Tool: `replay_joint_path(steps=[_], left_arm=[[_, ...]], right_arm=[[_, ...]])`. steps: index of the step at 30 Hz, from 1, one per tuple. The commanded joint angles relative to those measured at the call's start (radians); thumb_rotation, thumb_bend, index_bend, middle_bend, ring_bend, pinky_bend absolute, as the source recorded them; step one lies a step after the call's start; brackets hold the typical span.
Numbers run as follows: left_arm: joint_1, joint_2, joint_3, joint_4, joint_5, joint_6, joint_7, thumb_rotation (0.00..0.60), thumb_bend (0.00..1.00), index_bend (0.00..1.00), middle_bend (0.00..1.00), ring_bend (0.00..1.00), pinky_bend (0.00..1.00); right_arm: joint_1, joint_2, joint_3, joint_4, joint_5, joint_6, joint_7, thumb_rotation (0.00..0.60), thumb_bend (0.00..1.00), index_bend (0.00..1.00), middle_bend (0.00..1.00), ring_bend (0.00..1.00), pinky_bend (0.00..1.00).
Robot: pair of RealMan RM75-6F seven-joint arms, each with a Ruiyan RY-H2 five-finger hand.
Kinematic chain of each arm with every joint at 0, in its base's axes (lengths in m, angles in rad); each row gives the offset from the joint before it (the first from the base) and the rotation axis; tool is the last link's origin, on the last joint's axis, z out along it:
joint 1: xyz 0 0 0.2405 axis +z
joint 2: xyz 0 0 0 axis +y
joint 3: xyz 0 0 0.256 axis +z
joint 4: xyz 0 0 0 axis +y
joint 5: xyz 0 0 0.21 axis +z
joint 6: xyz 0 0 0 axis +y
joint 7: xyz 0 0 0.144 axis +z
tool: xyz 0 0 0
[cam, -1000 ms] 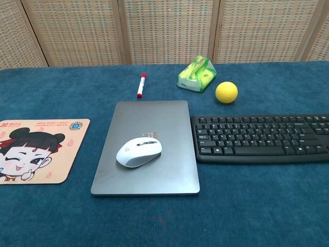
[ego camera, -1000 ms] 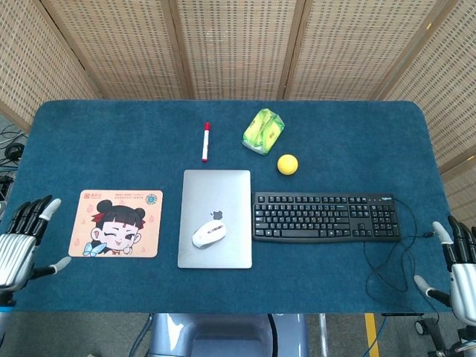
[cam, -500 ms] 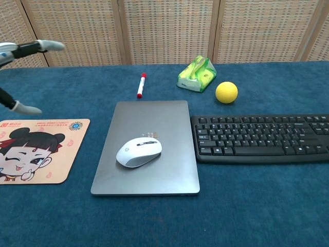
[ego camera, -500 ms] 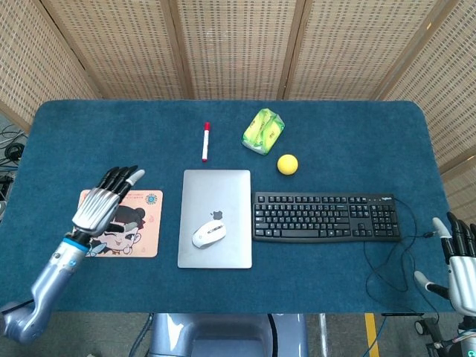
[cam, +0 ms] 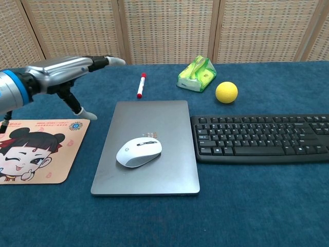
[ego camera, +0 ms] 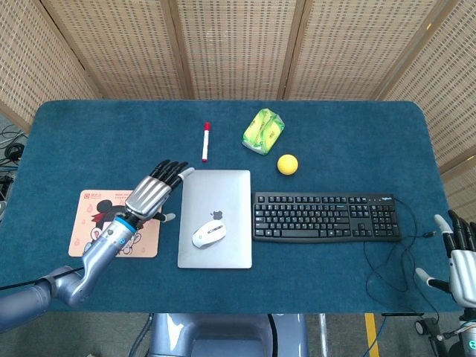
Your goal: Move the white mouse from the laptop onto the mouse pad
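Left robot hand (ego camera: 151, 195) held flat above the mouse pad's (ego camera: 89, 227) right edge, fingers extended and spread, empty; white mouse (ego camera: 210, 234) on laptop (ego camera: 216, 192). Right robot hand (ego camera: 461, 262) spread, empty, off the bench.

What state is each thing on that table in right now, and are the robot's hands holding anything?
White mouse: resting on the laptop, untouched.
Laptop: lid closed, lying flat.
Mouse pad: flat, nothing resting on it.
Left hand: open, holds nothing.
Right hand: open, off the table's edge.
Marker: capped, lying flat.
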Motion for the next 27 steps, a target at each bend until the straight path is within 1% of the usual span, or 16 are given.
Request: replay_joint_path(steps=[1,9,17,21,27], left_arm=[[-0.025,-0.037,0.007,0.024,-0.025,-0.019,0.037,0.600,0.01,0.00,0.00,0.00,0.00],[-0.061,-0.116,0.026,0.072,-0.070,-0.046,0.109,0.600,0.01,0.00,0.00,0.00,0.00],[-0.091,-0.152,0.036,0.089,-0.100,-0.073,0.147,0.600,0.02,0.00,0.00,0.00,0.00],[-0.100,-0.149,0.049,0.063,-0.109,-0.086,0.169,0.600,0.02,0.00,0.00,0.00,0.00],[-0.108,-0.121,0.074,-0.008,-0.090,-0.082,0.189,0.600,0.02,0.00,0.00,0.00,0.00]], right_arm=[[0.001,0.004,0.002,0.005,0.006,-0.004,0.012,0.600,0.03,0.07,0.00,0.00,0.00],[0.000,0.011,0.001,0.011,0.006,-0.002,0.038,0.600,0.04,0.07,0.00,0.00,0.00],[-0.004,0.016,0.000,0.007,0.002,0.010,0.048,0.600,0.03,0.07,0.00,0.00,0.00],[-0.006,0.019,0.001,0.008,0.003,0.014,0.054,0.600,0.04,0.07,0.00,0.00,0.00],[-0.007,0.021,0.001,0.007,0.004,0.016,0.059,0.600,0.04,0.07,0.00,0.00,0.00]])
